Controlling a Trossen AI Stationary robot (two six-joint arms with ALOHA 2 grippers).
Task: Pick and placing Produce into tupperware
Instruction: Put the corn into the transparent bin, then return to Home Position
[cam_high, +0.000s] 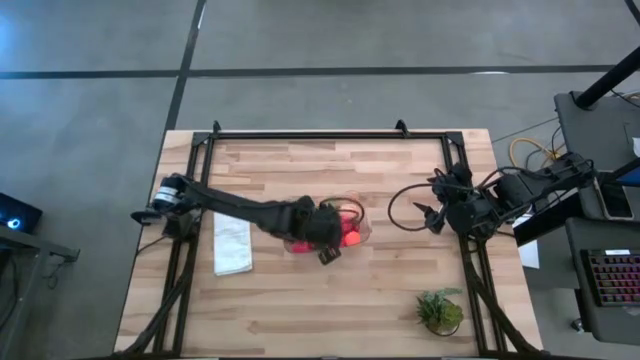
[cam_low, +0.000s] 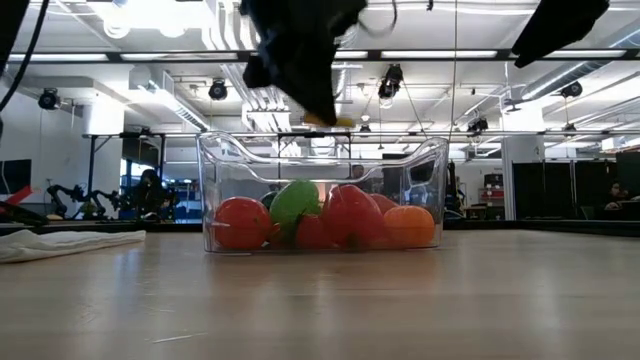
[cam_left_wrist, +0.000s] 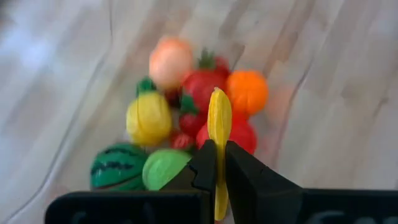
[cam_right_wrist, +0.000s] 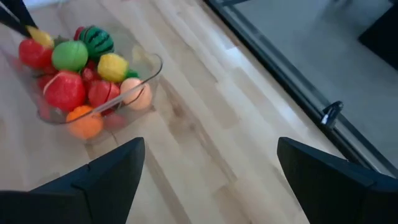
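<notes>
The clear tupperware stands mid-table and holds several pieces of produce: red, orange, yellow and lime green ones and a striped melon. My left gripper hangs over the tupperware's near side, above its rim. It is shut on a thin yellow piece of produce. My right gripper waits open over the table's right side, its fingers wide apart with nothing between them. My left gripper pinches the thin yellow piece by its flat sides between its two fingers. The fingers slant down from the table's left and lie along the piece, whose free end sticks out past the fingertips. It is lifted clear above the produce in the tupperware.
A white folded cloth lies left of the tupperware. A spiky green plant tuft sits at the near right corner. Bare wood lies around the container, and a black frame rail runs along the table's far edge.
</notes>
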